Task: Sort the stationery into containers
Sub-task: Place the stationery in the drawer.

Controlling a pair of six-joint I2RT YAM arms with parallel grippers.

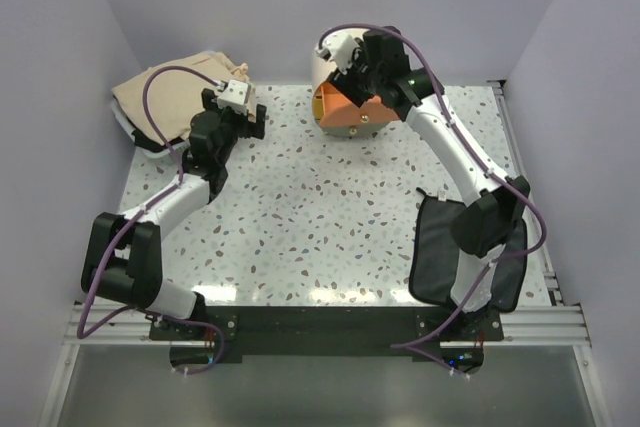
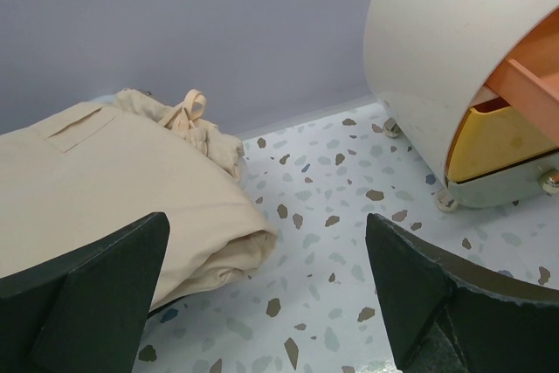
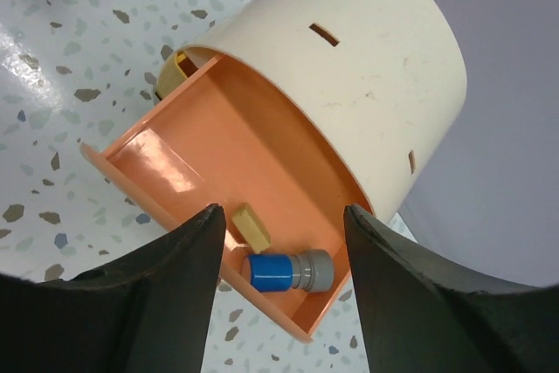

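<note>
Top external: a white speckled table point(image 1: 330, 207) stands between plain lavender walls point(image 1: 60, 27). At the back centre lies the cream cylindrical box point(image 1: 325, 67) with its orange drawer point(image 1: 342, 107) pulled out toward the near side. A cream cloth bag point(image 1: 165, 97) lies at the back left, and the flat black pouch point(image 1: 440, 247) lies on the near right, partly under the right arm. The right gripper point(image 1: 348, 75) hangs over the open drawer; the left gripper point(image 1: 250, 119) is raised just beside the cloth bag.

Left wrist: the left gripper point(image 2: 266, 224) has its jaws spread wide with the cloth bag's edge and bare table seen between them. The cloth bag point(image 2: 113, 172) is at the left, and the box point(image 2: 437, 50) at the right shows a yellow drawer point(image 2: 507, 141) under the orange one point(image 2: 533, 80).

Right wrist: the right gripper point(image 3: 281, 220) is released, jaws apart and gripping nothing, right above the orange drawer point(image 3: 210, 146). On the drawer floor lie a blue-capped grey pot point(image 3: 288, 272) and, just beside it, a small yellow piece point(image 3: 253, 225).
</note>
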